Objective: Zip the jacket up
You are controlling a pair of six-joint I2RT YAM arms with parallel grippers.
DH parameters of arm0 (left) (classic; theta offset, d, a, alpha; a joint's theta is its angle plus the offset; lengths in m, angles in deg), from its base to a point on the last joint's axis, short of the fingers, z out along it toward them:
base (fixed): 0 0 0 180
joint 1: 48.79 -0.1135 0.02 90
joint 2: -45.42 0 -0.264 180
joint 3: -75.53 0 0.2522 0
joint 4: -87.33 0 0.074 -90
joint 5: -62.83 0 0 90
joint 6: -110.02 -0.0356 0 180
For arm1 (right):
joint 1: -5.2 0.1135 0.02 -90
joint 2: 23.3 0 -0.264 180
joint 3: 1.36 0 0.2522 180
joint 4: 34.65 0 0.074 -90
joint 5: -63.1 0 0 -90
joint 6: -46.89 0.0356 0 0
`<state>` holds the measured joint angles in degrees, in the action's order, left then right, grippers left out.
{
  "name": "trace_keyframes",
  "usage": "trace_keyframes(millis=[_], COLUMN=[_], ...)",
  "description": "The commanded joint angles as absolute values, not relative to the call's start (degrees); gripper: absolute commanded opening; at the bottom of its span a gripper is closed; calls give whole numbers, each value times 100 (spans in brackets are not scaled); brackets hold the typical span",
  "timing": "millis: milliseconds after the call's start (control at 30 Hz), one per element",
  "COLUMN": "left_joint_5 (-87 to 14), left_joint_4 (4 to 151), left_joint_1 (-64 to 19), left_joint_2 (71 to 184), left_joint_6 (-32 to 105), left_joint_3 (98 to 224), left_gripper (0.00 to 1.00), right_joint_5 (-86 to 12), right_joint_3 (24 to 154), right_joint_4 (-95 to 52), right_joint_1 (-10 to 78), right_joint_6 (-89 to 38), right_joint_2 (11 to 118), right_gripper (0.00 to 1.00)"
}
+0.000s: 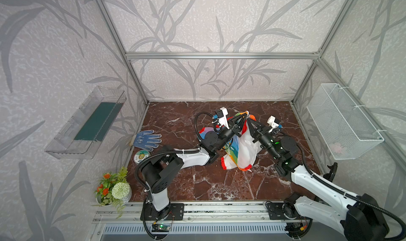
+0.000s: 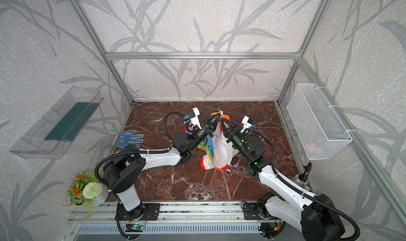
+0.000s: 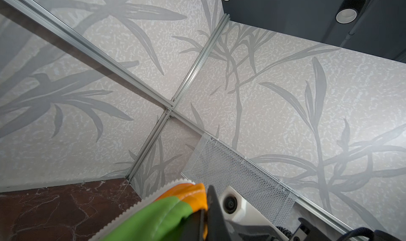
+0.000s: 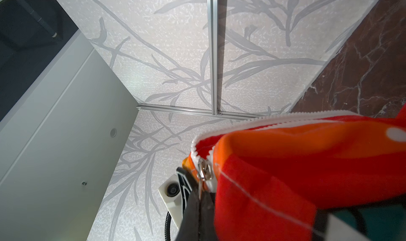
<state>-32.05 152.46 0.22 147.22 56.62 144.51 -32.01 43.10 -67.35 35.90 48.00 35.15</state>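
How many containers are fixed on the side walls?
2: a clear plastic bin mounted on the left side and a white mesh basket on the right side; no other shows.

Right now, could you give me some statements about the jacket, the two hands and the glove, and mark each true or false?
Both the left hand and the right hand are shut on the jacket at its top. True.
The jacket lies flat on the table. False: it hangs from the hands, with only its lower end on the table.
The blue glove is under the jacket. False: the glove lies apart, left of it in both top views.
A metal zipper slider shows close to the right hand. True.
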Motion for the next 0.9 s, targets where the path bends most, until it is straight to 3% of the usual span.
trace_keyframes(millis=[0, 633, 867], left_joint_5=[-3375, -3705, -3670], left_joint_4=[15478, 15457, 14720], left_joint_1=[25, -14, -45], left_joint_2=[14691, 14227, 13636], left_joint_6=[5519, 5942, 5693], left_joint_3=[14323, 13231, 12820], left_gripper=[0, 0, 0], right_joint_5=[-3009, -2461, -2318], right_joint_3=[4347, 3853, 3833], right_joint_4=[-6473, -6638, -6782], right_joint_1=[3612, 3677, 3708], right_joint_6=[4974, 5831, 5884], right_joint_2=[3182, 3128, 3225], right_gripper=[0, 0, 0])
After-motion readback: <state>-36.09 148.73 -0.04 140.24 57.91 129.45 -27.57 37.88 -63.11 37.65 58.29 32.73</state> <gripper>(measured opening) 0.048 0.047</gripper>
